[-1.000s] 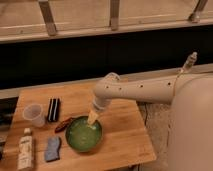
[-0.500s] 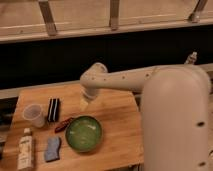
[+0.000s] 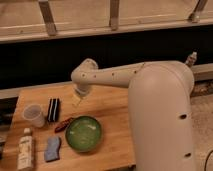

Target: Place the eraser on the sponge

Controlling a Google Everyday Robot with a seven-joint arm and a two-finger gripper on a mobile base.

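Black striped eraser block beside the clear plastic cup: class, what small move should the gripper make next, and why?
Probably ease the open gripper down toward the black striped eraser: it hovers beside it, holding nothing, and the eraser lies apart from the blue-grey wavy sponge.

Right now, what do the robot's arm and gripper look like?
The arm is a smooth off-white shell of thick rounded segments, with small dark dots along it and no loose cables showing. The gripper at its end, over the wooden table near the eraser, is small and pale cream.
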